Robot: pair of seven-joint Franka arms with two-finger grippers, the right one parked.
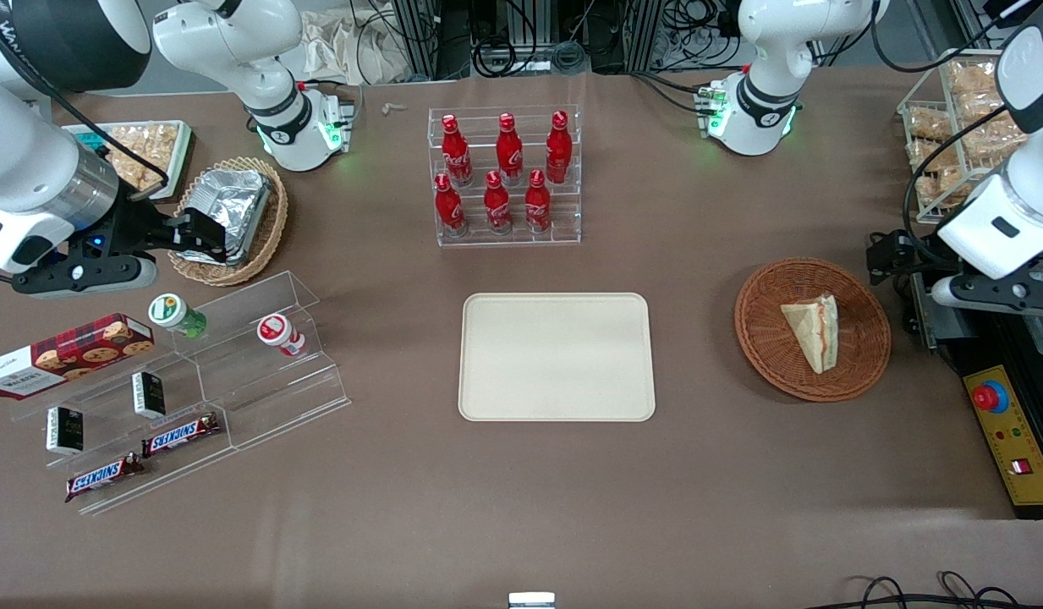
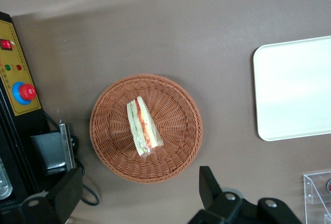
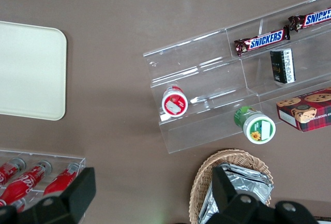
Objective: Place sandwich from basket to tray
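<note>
Sandwich (image 1: 812, 330) lies in the basket (image 1: 762, 338), untouched, so the task is not yet begun: the tray (image 1: 557, 406), well apart toward the table's middle, is bare. The gripper (image 2: 137, 193) hovers above the basket's edge with fingers spread wide, holding nothing. Descent, grasp, lift and transfer all remain.
</note>
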